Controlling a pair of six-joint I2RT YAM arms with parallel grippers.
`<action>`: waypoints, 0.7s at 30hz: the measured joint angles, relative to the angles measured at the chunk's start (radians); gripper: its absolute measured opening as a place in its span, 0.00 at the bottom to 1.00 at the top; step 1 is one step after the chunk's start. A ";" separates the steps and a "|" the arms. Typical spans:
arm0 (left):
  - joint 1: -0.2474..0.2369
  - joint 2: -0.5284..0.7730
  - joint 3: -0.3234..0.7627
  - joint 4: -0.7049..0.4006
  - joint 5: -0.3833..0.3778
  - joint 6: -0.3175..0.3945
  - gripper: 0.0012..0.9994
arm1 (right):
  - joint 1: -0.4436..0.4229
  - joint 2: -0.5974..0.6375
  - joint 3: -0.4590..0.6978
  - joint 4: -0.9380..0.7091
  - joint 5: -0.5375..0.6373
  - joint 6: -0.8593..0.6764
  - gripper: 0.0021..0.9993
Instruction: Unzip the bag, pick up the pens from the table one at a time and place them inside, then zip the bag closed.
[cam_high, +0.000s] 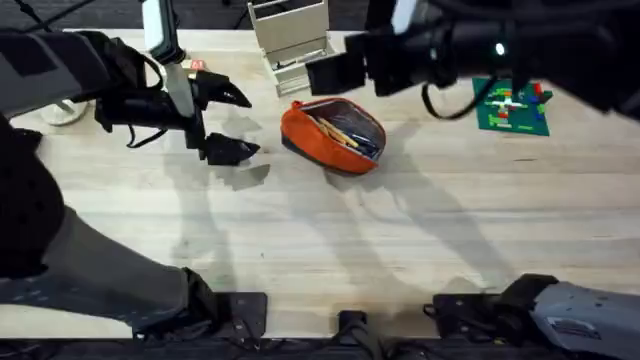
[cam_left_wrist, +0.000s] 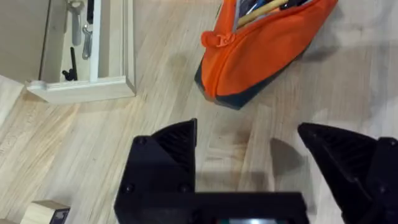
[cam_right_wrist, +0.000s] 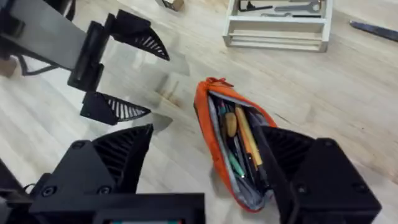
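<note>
The orange bag (cam_high: 333, 135) lies on the table (cam_high: 330, 240) at the centre back, its zipper open. Several pens (cam_right_wrist: 245, 134) lie inside it, among them a yellowish one and a green one; they also show in the overhead view (cam_high: 345, 130). My left gripper (cam_high: 250, 125) is open, just left of the bag and apart from it, with nothing between its fingers (cam_left_wrist: 177, 140). From the left wrist the bag (cam_left_wrist: 261, 50) lies ahead of it. My right gripper (cam_right_wrist: 205, 129) hovers open high above the table, just behind the bag (cam_right_wrist: 214, 143), holding nothing.
A light wooden tool tray (cam_high: 290, 35) stands behind the bag and also shows from the left wrist (cam_left_wrist: 87, 56). A green baseplate with bricks (cam_high: 512, 108) sits at the back right. A small wooden block (cam_left_wrist: 43, 213) lies near the left gripper. The table's front half is bare.
</note>
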 joint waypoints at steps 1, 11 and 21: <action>0.000 0.000 0.000 0.000 0.000 0.000 0.99 | 0.004 0.020 0.028 -0.012 0.000 0.002 1.00; 0.000 0.000 0.000 0.001 0.000 0.000 0.99 | 0.027 0.177 0.198 -0.033 0.000 0.055 1.00; 0.000 0.000 0.000 0.001 0.001 0.000 0.99 | 0.029 0.293 0.199 0.010 0.000 0.078 1.00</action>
